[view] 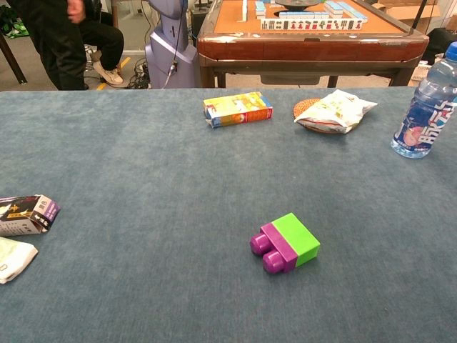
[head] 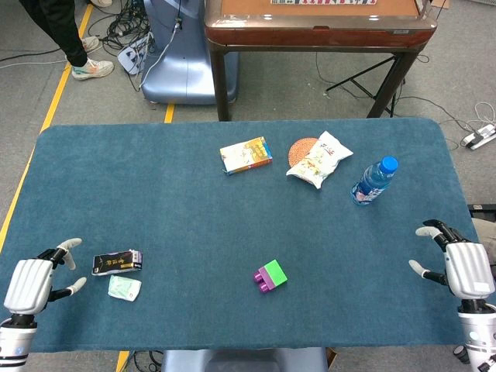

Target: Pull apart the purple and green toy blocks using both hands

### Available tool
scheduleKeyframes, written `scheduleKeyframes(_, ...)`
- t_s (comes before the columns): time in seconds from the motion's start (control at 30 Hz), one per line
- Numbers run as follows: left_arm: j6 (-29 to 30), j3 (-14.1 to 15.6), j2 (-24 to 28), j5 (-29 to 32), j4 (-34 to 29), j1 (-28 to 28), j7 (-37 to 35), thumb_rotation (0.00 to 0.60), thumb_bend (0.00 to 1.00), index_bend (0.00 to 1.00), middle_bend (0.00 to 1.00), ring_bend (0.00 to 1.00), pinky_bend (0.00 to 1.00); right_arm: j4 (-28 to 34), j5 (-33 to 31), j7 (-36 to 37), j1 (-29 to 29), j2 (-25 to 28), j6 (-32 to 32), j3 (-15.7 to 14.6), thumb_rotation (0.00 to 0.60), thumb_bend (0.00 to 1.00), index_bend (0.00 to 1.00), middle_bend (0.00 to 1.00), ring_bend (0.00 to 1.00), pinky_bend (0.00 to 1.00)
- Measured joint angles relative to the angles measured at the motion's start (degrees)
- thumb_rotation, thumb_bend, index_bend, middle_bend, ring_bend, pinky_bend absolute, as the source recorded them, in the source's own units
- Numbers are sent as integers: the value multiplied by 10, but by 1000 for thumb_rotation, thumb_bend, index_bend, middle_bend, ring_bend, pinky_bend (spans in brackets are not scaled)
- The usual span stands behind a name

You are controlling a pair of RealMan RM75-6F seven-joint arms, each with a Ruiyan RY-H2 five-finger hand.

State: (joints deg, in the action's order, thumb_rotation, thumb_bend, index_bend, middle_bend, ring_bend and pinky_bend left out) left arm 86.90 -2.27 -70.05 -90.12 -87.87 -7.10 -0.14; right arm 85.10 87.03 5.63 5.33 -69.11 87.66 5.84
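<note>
Near the bench's front middle, the joined blocks (head: 270, 276) lie on their side, purple studs toward your left, between both hands so each can take one colour. Your left hand (head: 35, 283) and right hand (head: 462, 266) wait at the edges, fingers spread, holding nothing.

Grey floor (head: 294, 85) beyond a table covered in dark teal felt (head: 194, 225). Yellow tape line (head: 66, 70) ran along the floor on the left. A wooden mahjong table (head: 318, 27) with dark legs stood behind, tiles on top in chest view. Blue-grey machine base (head: 174, 54) beside it, cables (head: 128, 31) tangled nearby. Power strip (head: 480, 136) at right. Person's legs (head: 66, 35) in black trousers at top left
</note>
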Motion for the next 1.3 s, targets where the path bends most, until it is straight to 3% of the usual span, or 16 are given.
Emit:
scheduleKeyframes(0.2,-4,7,7,3,-14,4,15,600,30,347,543,493,787,-19,-1,18,16,-20,-11,7,600,0,368,359,396,653)
scheduleKeyframes(0.37,-7,10,3,7,-9,6,11,600,30,348,543,494,787,-1,18,22,39,-21,-23,13,600,28,383,613,674,830)
scheduleKeyframes(0.67,-14,11,3,11,7,5,3,600,31,349,543,494,787,97,58,-28,109,7,-114,11,600,3,408,921,969,1000)
scheduleKeyframes(0.97,-8,10,-3,17,16,10,-14,600,30,349,543,496,787,177,32,-141,181,8,-250,6,600,0,326,1000,1000,1000)
scheduleKeyframes(1.3,-12,5,-3,20,22,7,-25,600,30,351,544,499,787,178,-71,-222,237,-48,-335,9,600,0,310,1000,1000,1000)
